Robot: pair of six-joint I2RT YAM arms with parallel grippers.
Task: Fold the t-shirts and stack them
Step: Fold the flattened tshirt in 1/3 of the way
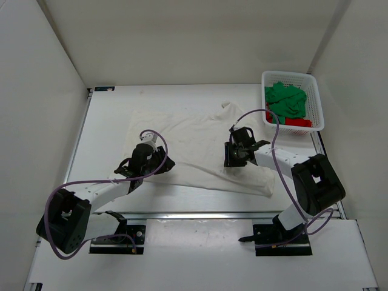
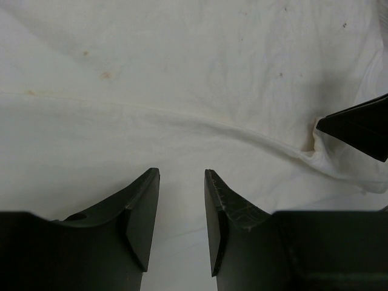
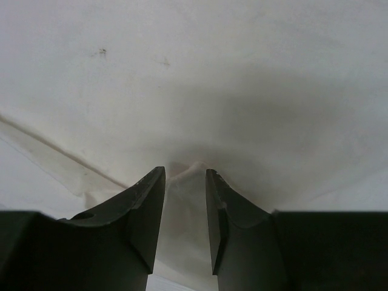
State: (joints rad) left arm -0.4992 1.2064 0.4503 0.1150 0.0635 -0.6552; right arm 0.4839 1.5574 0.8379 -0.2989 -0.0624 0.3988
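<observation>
The white t-shirt (image 1: 194, 142) lies spread across the middle of the table. My left gripper (image 1: 148, 159) is low over its left part; in the left wrist view its jaws (image 2: 182, 182) stand a little apart with flat cloth (image 2: 182, 91) below and nothing between them. My right gripper (image 1: 234, 154) is on the shirt's right part; in the right wrist view (image 3: 185, 176) a raised ridge of white cloth (image 3: 187, 168) fills the gap between its jaws. The green t-shirt (image 1: 286, 100) and the red t-shirt (image 1: 296, 123) lie crumpled in the basket.
The white lattice basket (image 1: 317, 103) stands at the table's back right corner. White walls enclose the back and both sides. The right gripper's dark fingertip (image 2: 357, 124) shows at the right edge of the left wrist view, with bunched cloth against it.
</observation>
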